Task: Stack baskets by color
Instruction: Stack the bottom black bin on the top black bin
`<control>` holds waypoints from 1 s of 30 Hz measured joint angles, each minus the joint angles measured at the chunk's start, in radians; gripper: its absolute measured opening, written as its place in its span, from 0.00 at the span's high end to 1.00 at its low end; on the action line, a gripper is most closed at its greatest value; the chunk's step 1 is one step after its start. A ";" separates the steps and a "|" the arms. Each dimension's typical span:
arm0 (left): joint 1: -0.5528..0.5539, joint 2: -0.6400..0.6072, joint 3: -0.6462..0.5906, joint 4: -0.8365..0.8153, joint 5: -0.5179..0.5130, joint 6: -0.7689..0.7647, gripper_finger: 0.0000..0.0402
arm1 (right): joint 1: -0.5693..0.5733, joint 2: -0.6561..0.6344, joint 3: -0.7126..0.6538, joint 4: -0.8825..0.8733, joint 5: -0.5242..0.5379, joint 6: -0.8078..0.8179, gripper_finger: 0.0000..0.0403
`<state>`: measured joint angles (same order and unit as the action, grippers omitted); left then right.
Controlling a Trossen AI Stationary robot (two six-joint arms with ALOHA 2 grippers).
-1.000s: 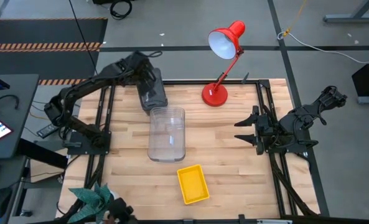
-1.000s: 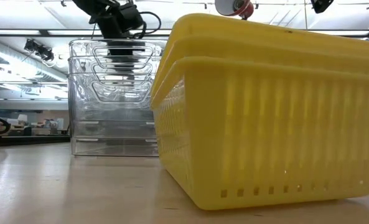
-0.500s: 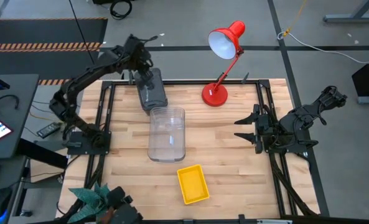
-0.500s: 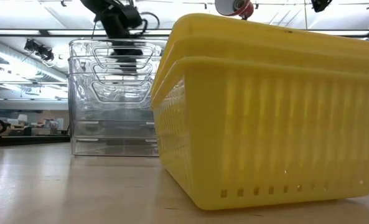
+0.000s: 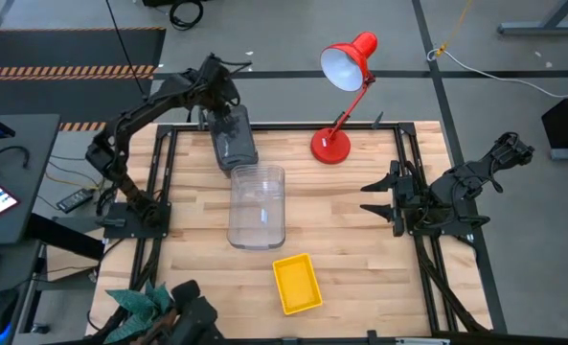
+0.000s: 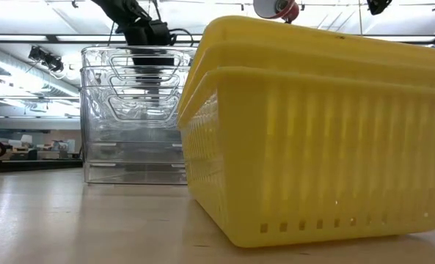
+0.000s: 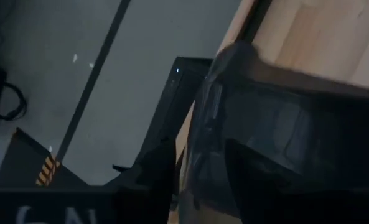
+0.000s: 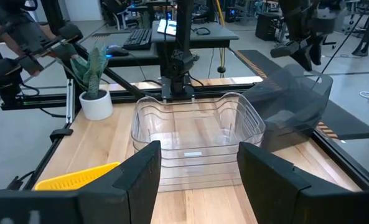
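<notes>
A nested stack of dark smoky grey baskets sits on its base at the table's far left. My left gripper is open and hovers just over the stack's far end. Nested clear baskets stand mid-table. Nested yellow baskets stand toward the near edge. My right gripper waits open at the table's right, pointing toward the clear baskets. In the low view the grey stack is hidden behind the clear one.
A red desk lamp stands with its base at the far edge, right of the grey stack. A potted plant sits at the near left corner. Black frame rails run along both sides of the table. Bare wood lies between the stacks and my right arm.
My left gripper has drawn back from over the grey stack toward the table's far edge and turned a little. The grey stack has stayed where it was. My right arm has kept still.
</notes>
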<state>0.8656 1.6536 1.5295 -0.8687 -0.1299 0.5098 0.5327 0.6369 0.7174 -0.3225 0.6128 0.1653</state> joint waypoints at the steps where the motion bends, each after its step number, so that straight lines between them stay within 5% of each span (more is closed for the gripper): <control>1: 0.005 0.002 0.000 -0.004 -0.001 0.000 0.64 | 0.000 0.001 0.000 0.000 0.000 0.002 0.46; 16: -0.049 0.017 0.006 -0.036 -0.190 -0.030 0.70 | 0.000 0.018 0.000 0.013 0.008 -0.004 0.46; 30: -0.063 0.205 0.169 -0.221 -0.251 -0.042 0.74 | 0.000 0.018 0.000 0.015 0.007 -0.004 0.46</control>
<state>0.8025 1.8587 1.6989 -1.0901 -0.3806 0.4675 0.5327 0.6544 0.7174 -0.3073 0.6201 0.1616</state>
